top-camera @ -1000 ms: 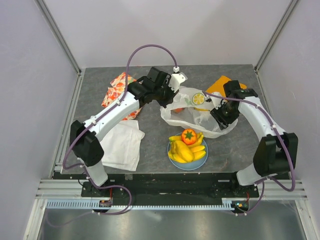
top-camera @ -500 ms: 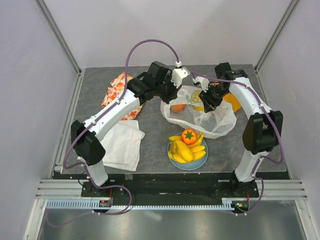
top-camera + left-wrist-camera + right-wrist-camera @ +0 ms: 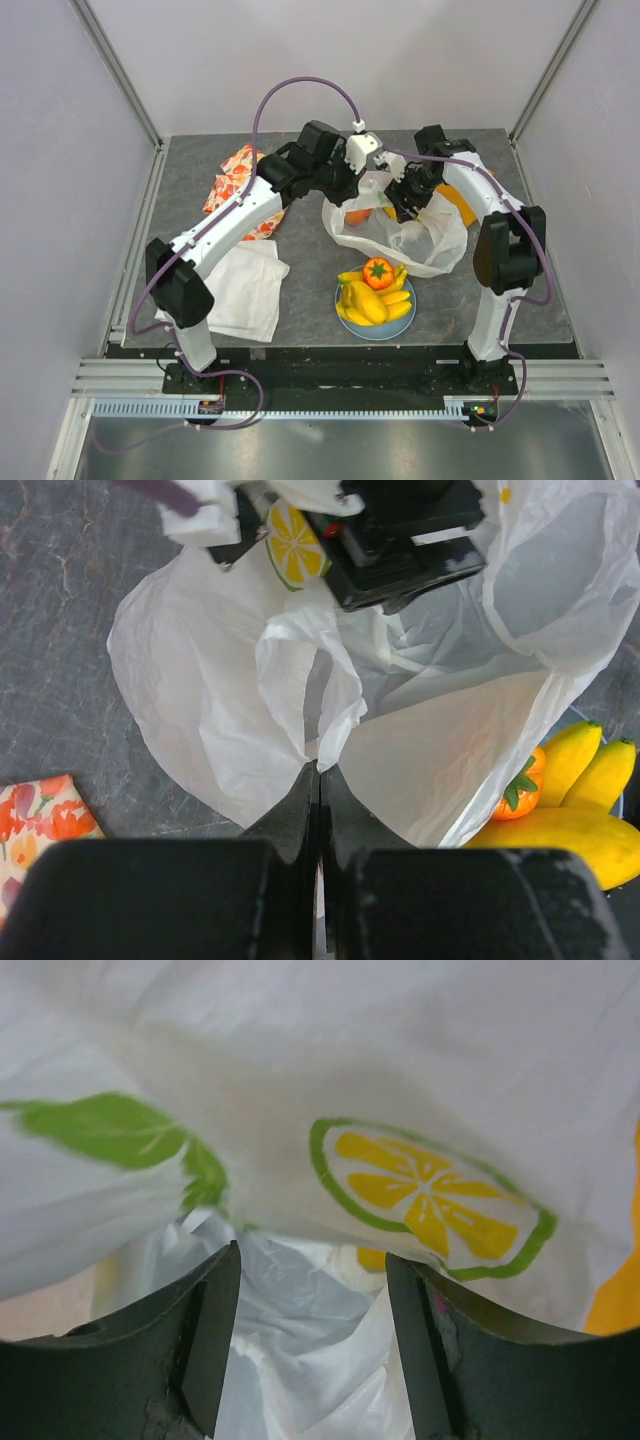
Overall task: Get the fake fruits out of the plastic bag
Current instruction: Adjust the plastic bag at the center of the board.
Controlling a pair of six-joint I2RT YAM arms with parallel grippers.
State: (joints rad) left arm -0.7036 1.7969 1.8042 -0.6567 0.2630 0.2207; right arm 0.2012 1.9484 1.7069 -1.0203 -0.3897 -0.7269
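Observation:
The white plastic bag (image 3: 425,240) lies at the table's middle back, its mouth held up. My left gripper (image 3: 348,198) is shut on the bag's back-left edge, and the film is pinched between its fingers in the left wrist view (image 3: 320,772). My right gripper (image 3: 400,205) is open above the bag's mouth; its wrist view (image 3: 312,1280) shows crumpled film, a lemon-slice print (image 3: 430,1190) and a bit of a yellow fruit between the jaws. An orange round fruit (image 3: 357,215) lies inside the bag. Yellow bananas (image 3: 372,300) and a red-orange fruit (image 3: 378,271) lie on the light-blue plate (image 3: 400,328).
An orange floral cloth (image 3: 235,180) lies at the back left. A flat white cloth (image 3: 245,290) lies at the front left. An orange object (image 3: 458,205) lies behind the right arm. Grey walls and frame posts enclose the table.
My right arm has swung from the bag's right side round to the back, and its gripper now hangs over the bag's mouth. My left gripper has kept its hold and shifted slightly.

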